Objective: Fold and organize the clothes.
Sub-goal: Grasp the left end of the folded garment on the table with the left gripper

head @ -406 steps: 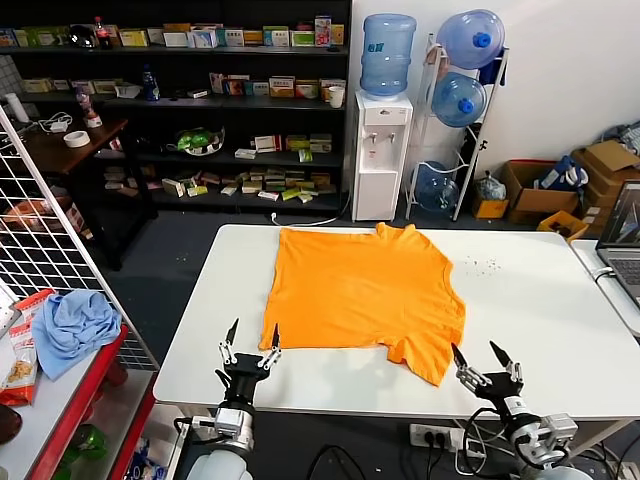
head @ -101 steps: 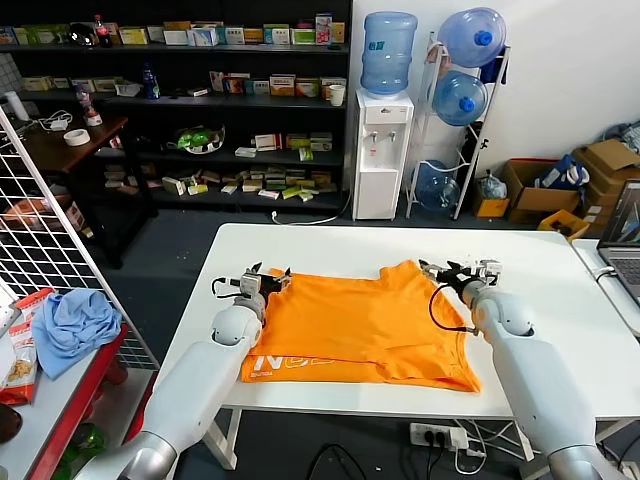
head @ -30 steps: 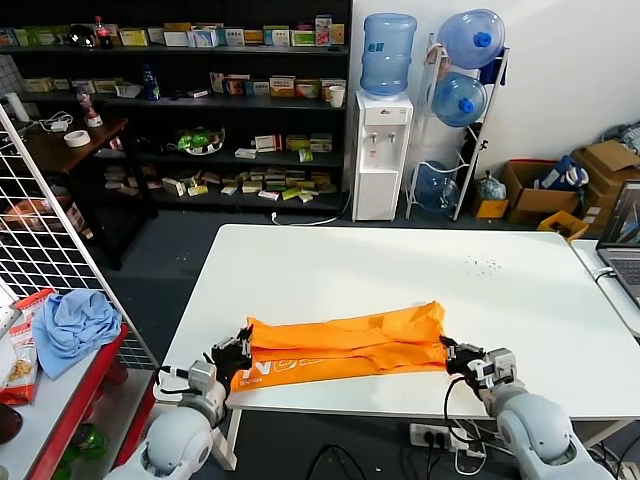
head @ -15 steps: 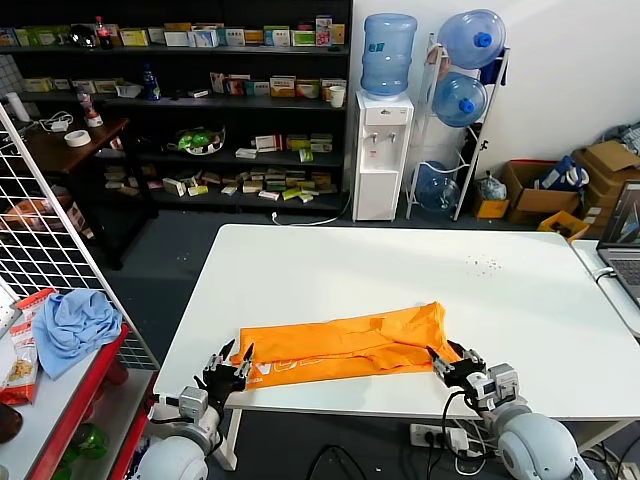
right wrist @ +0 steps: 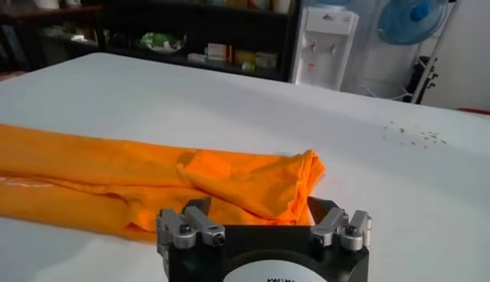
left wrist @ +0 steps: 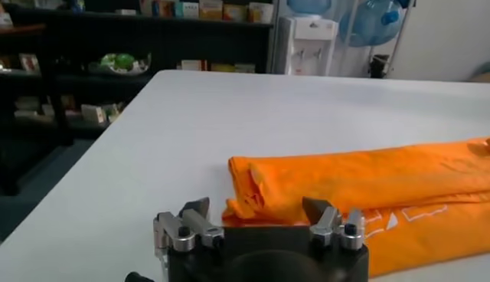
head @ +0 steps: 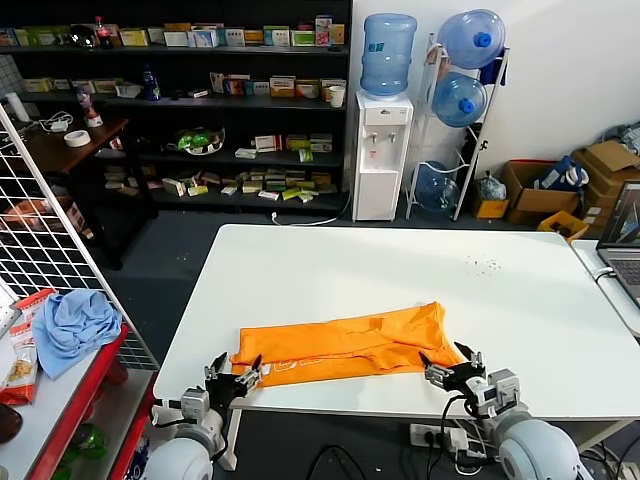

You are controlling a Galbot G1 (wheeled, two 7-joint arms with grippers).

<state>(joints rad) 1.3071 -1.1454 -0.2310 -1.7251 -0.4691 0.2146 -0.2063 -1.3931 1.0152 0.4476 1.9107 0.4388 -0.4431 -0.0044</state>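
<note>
The orange T-shirt (head: 345,343) lay on the white desk (head: 520,300) near its front edge, folded into a long narrow band that ran from left to right. It looked to me that the next fold should bring one short end over the other. To do it well, each claw should take all the layers of its end together, low and close to the desk, because the edges were loose and a little wrinkled there, and a grip on the top layer only could open the band again.

The left claw (head: 234,376) stood at the front edge of the desk, just beside the left end of the shirt, with its fingers spread wide and nothing between them. The right claw (head: 452,365) stood at the right end in the same manner, wide open and empty, pointing towards the cloth.
</note>
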